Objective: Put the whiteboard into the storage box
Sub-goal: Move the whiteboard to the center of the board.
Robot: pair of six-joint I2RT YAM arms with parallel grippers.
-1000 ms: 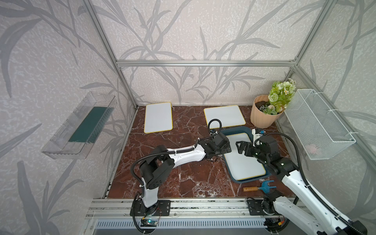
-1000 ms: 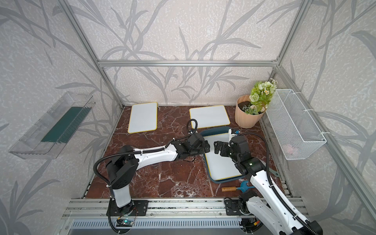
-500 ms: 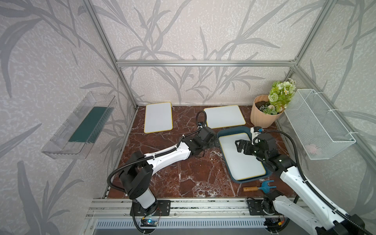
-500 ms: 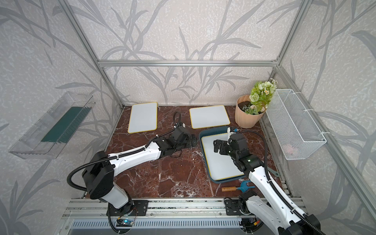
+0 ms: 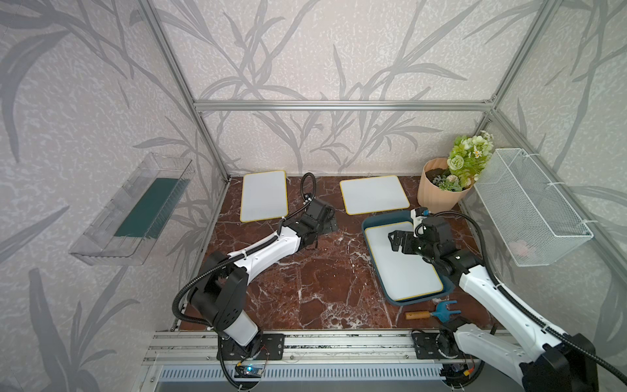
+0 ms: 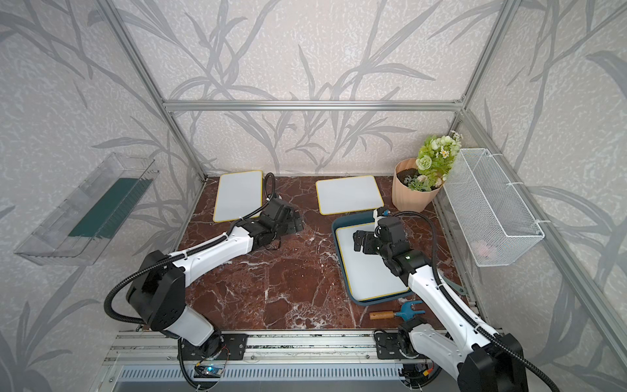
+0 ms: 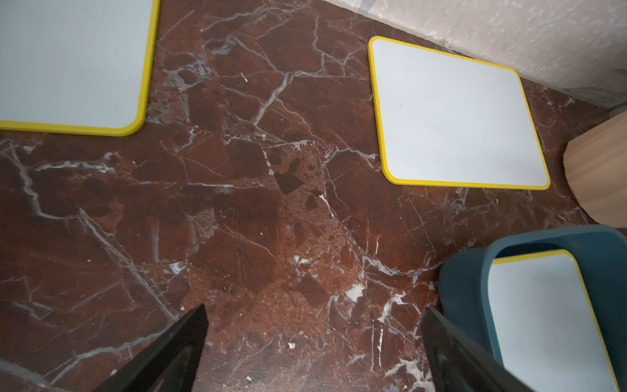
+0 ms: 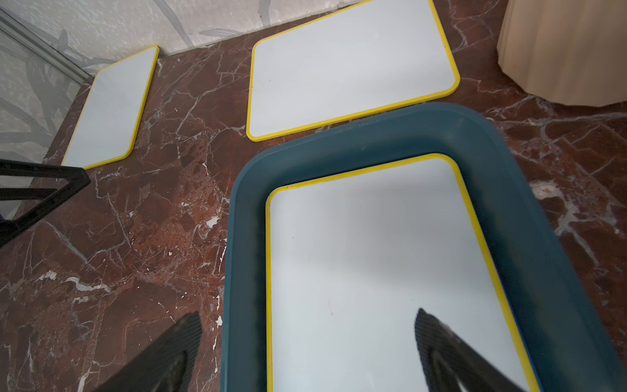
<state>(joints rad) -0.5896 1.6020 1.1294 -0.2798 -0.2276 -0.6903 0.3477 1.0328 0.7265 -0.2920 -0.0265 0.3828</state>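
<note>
One yellow-rimmed whiteboard lies flat inside the teal storage box at the right. My right gripper hovers open over the box's far left part, one finger over the board and one outside the rim, holding nothing. My left gripper stands open and empty over bare marble, left of the box. Two more whiteboards lie flat on the table: one at the back left, one at the back middle.
A peach flower pot stands behind the box at the back right. A white wire basket hangs on the right wall, a clear bin on the left wall. A small blue garden fork lies near the front edge.
My left gripper has drawn back from the box's left edge, going left and toward the back. The right gripper has shifted only slightly over the board.
</note>
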